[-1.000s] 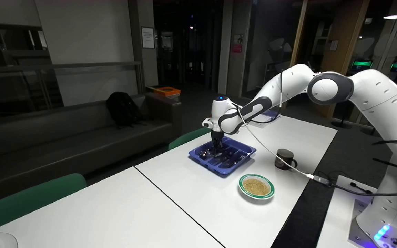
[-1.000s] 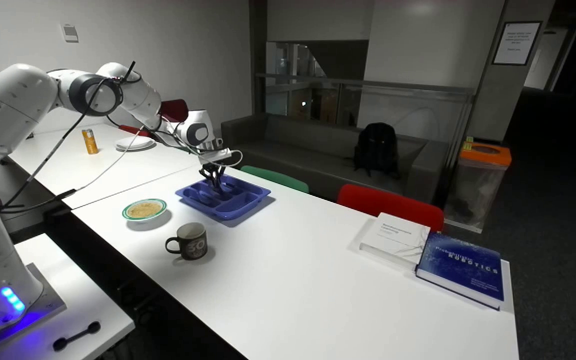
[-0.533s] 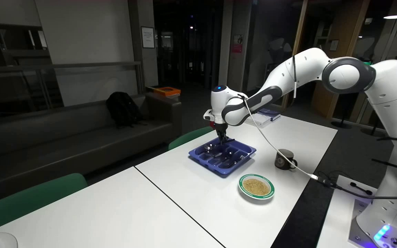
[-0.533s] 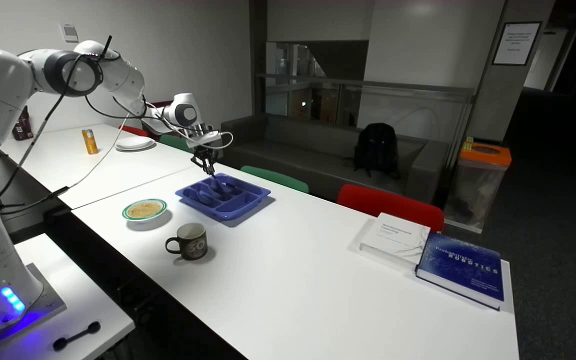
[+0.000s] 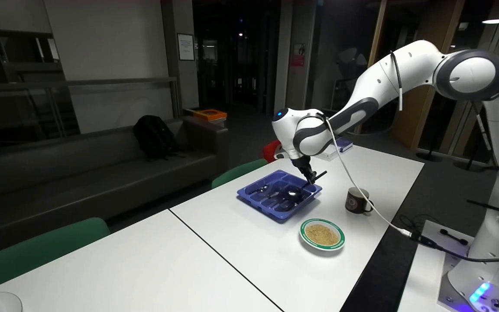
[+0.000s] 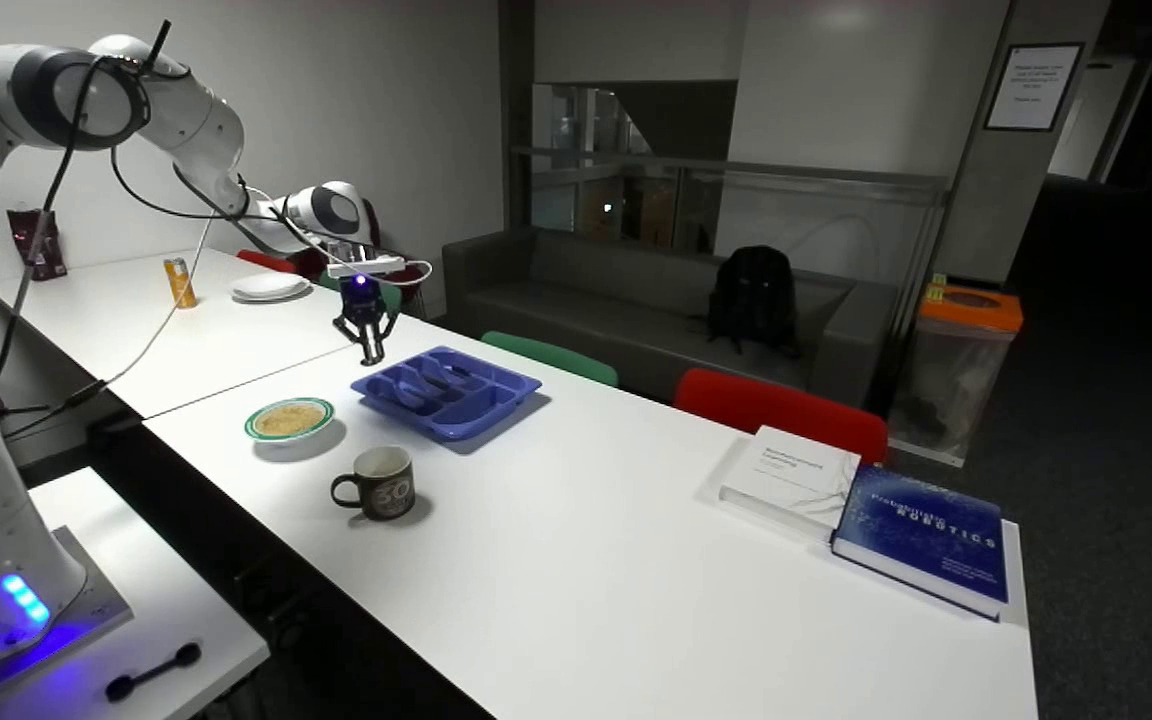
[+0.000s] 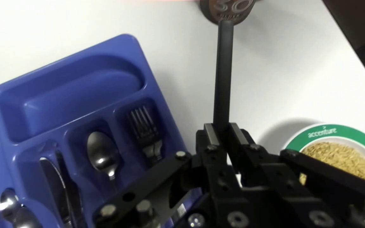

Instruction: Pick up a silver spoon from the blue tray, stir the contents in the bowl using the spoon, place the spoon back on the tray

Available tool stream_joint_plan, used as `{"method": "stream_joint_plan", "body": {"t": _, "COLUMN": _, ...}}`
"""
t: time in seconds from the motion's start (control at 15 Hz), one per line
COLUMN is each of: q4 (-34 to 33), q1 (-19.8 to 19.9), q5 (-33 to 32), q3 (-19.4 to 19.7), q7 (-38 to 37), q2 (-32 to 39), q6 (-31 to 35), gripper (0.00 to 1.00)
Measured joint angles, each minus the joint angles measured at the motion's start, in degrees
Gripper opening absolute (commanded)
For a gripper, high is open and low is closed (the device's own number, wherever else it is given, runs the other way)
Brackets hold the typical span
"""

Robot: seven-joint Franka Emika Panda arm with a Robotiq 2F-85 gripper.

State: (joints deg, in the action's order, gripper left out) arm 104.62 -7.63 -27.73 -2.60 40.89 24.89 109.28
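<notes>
My gripper (image 7: 223, 129) is shut on the dark handle (image 7: 223, 76) of a utensil; the utensil's head is hidden in the wrist view. In an exterior view the gripper (image 5: 310, 178) is above the tray's near-mug side, the handle end (image 5: 322, 174) pointing up and tilted. The gripper (image 6: 371, 358) also shows between tray and bowl. The blue tray (image 7: 150, 84) holds a fork (image 7: 144, 129), knives (image 7: 60, 186) and silver spoons (image 7: 101, 150). The green-rimmed bowl (image 5: 324, 248) stands beside the tray with the yellowish-tan contents (image 5: 322, 235) inside; it shows partly in the wrist view (image 7: 344, 132).
A dark mug (image 6: 386, 490) stands on the white table near the bowl and tray. Two books (image 6: 921, 535) lie at the far table end. Plates (image 6: 271, 287) and an orange can (image 6: 179, 283) stand beyond the table seam. A white cable hangs from the arm.
My gripper has risen out of the tray with the utensil and moved toward the robot's base and the bowl, tilting over. The tray, bowl and mug have not moved.
</notes>
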Motion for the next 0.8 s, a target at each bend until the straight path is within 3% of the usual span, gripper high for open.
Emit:
{"method": "stream_joint_plan", "body": {"t": 0.33, "q4": 9.7, "q1": -0.3, "q5": -5.0, "q3": -1.8, "q7": -1.0, "q2": -4.7, "q6": 0.0, "gripper": 0.03}}
{"method": "stream_joint_plan", "body": {"t": 0.8, "q4": 21.6, "q1": -1.3, "q5": -14.3, "q3": -4.6, "q7": -9.5, "q2": -7.3, "q6": 4.3, "gripper": 0.03}}
